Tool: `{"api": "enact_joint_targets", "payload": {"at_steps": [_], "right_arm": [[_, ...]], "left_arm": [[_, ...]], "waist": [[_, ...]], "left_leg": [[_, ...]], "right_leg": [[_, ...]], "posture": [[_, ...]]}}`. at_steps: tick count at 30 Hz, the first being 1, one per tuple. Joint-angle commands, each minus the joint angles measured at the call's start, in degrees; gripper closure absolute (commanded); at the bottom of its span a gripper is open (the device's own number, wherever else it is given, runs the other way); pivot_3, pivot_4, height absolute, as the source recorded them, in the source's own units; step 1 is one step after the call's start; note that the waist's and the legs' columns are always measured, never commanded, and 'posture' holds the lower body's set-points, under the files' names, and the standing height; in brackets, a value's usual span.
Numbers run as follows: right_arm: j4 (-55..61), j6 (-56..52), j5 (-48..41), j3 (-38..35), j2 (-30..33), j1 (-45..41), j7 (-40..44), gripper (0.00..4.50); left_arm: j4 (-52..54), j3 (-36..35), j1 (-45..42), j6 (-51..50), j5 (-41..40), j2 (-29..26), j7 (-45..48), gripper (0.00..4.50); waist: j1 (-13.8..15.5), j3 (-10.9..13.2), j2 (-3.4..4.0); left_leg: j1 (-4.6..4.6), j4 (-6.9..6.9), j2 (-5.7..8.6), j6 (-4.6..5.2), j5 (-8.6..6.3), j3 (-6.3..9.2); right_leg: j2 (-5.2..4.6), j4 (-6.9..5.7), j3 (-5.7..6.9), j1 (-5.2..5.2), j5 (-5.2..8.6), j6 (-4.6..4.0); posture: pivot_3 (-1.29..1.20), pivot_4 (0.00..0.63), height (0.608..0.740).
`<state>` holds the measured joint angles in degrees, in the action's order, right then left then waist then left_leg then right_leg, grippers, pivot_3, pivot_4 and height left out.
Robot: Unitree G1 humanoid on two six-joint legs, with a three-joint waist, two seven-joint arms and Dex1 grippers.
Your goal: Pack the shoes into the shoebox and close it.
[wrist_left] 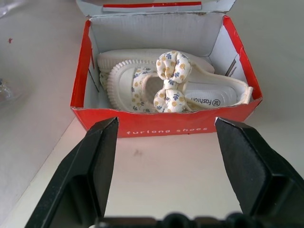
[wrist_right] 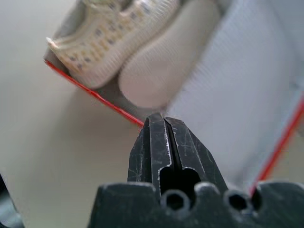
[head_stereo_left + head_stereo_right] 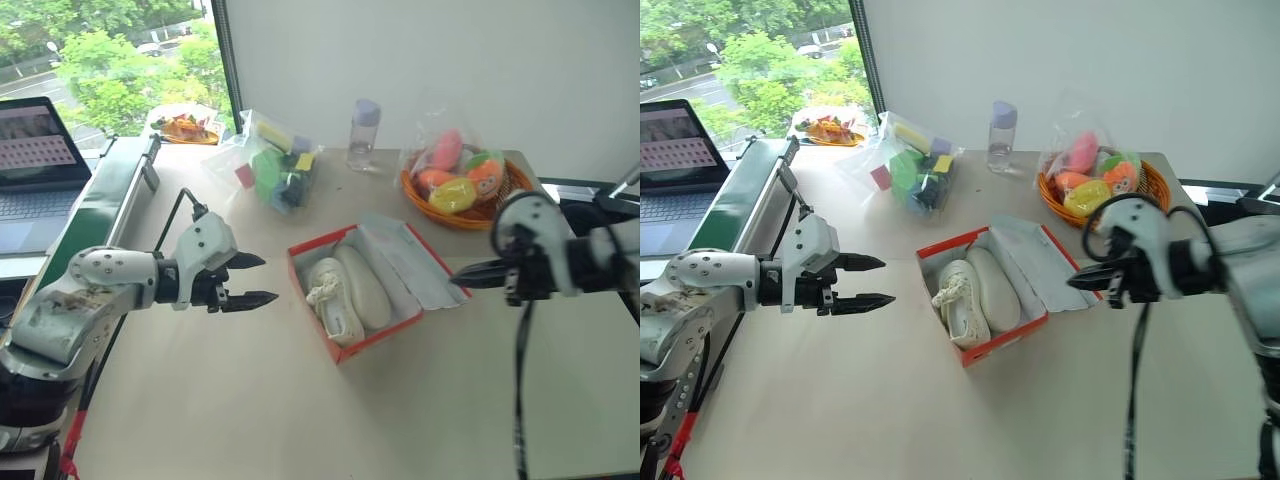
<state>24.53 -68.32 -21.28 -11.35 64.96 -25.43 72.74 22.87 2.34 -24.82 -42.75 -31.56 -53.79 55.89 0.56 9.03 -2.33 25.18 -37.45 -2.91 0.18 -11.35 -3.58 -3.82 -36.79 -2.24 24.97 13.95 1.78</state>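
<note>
Both shoes (image 3: 345,290) lie in the shoebox (image 3: 372,285) mid-desk, lid flat; your left gripper (image 3: 252,280) gapes, right gripper (image 3: 470,275) pinched empty, ready for closing.

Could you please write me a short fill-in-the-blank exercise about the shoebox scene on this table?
1. Both shoes lie inside the red ____.
2. The lid of the shoebox is ____.
3. The right gripper is shut, while the left gripper is ____.
4. Behind the shoebox stands an orange ____ of toys.

Missing words: shoebox; open; open; basket
</note>
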Motion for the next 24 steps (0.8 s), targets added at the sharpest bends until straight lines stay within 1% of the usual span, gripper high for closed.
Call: {"api": "enact_joint_targets", "payload": {"at_steps": [1, 4, 7, 9, 11, 13, 16, 18, 20, 24], "right_arm": [[6.8, -5.3, -3.2, -10.4, 0.6, 10.4, -1.6, 4.46], [8.8, -5.3, -4.4, -12.4, -2.3, 16.9, -4.8, 4.46], [5.7, -3.1, -3.8, -10.5, -8.6, 22.8, -9.9, 4.46], [0.9, -1.0, -3.9, -9.7, -14.3, 23.3, -13.6, 4.46], [-5.0, 1.8, -2.8, -9.0, -19.1, 21.5, -17.8, 4.46], [-11.8, 5.8, -1.9, -8.0, -23.8, 19.1, -21.4, 4.46], [-19.0, 8.4, -3.4, -7.5, -29.2, 15.8, -23.5, 4.46], [-22.9, 10.3, -3.7, -7.0, -31.2, 14.2, -24.1, 4.46], [-26.7, 12.3, -3.5, -6.2, -32.4, 12.8, -24.3, 4.46], [-39.3, 18.9, -2.7, -5.6, -36.1, 8.7, -25.2, 4.46]], "left_arm": [[-2.8, 2.7, -4.1, 3.4, 2.1, 1.6, 2.7, 1.07], [-4.2, 3.8, -5.8, 3.9, 2.8, 2.6, 3.9, 1.07], [-4.4, 4.0, -6.6, 3.9, 3.1, 2.4, 4.8, 1.07], [-3.9, 3.4, -6.5, 3.3, 2.8, 1.8, 5.2, 1.07], [-3.2, 2.9, -6.1, 2.9, 2.7, 1.0, 5.4, 1.07], [-2.6, 2.1, -5.5, 2.2, 2.4, 0.1, 5.3, 1.07], [-1.6, 0.8, -4.6, 1.1, 1.8, -1.1, 5.0, 1.07], [-1.0, 0.1, -4.2, 0.5, 1.5, -1.6, 4.8, 1.07], [-0.5, -0.6, -3.9, 0.0, 1.3, -2.0, 4.6, 1.07], [0.5, -2.0, -3.2, -1.0, 1.3, -2.7, 4.0, 1.07]], "waist": [[0.0, 0.0, -0.03], [-0.3, 0.0, -0.04], [-0.4, 0.0, -0.15], [-0.5, 0.1, -0.19], [-0.7, 0.1, -0.16], [-1.0, 0.1, -0.16], [-1.4, 0.1, -0.13], [-1.4, 0.1, -0.09], [-1.4, 0.1, -0.08], [-1.4, 0.1, -0.08]], "left_leg": [[-0.01, -0.01, 0.0, 0.0, 0.0, 0.06], [-0.14, -0.14, -0.06, 0.01, 0.0, 0.1], [-0.16, -0.31, -0.06, 0.01, 0.0, 0.11], [-0.35, -0.4, -0.07, 0.01, 0.0, 0.26], [-0.46, -0.43, -0.06, 0.01, 0.0, 0.22], [-0.52, -0.43, -0.03, 0.06, 0.03, 0.18], [-0.57, -0.43, -0.04, 0.07, 0.04, 0.18], [-0.56, -0.41, -0.05, 0.08, 0.04, 0.2], [-0.55, -0.38, -0.06, 0.07, 0.04, 0.22], [-0.53, -0.38, -0.05, 0.07, 0.04, 0.21]], "right_leg": [[0.04, -0.01, 0.01, -0.07, 0.0, 0.01], [0.13, -0.05, -0.02, -0.24, -0.02, 0.03], [0.15, -0.17, -0.07, -0.29, -0.05, 0.1], [0.28, -0.08, -0.08, -0.62, -0.01, 0.18], [0.28, -0.02, -0.2, -0.71, 0.11, 0.44], [0.27, -0.01, -0.31, -0.75, 0.05, 0.48], [0.31, -0.03, -0.36, -0.76, 0.01, 0.47], [0.34, -0.11, -0.36, -0.73, -0.01, 0.49], [0.38, -0.13, -0.35, -0.69, -0.18, 0.15], [0.37, -0.09, -0.35, -0.72, -0.19, 0.15]], "posture": [[0.0, 0.15, 0.74], [0.0, 0.15, 0.74], [0.0, 0.15, 0.74], [0.0, 0.15, 0.74], [0.0, 0.15, 0.74], [0.0, 0.15, 0.74], [0.0, 0.15, 0.74], [0.0, 0.15, 0.74], [0.0, 0.15, 0.74], [0.0, 0.15, 0.74]]}}
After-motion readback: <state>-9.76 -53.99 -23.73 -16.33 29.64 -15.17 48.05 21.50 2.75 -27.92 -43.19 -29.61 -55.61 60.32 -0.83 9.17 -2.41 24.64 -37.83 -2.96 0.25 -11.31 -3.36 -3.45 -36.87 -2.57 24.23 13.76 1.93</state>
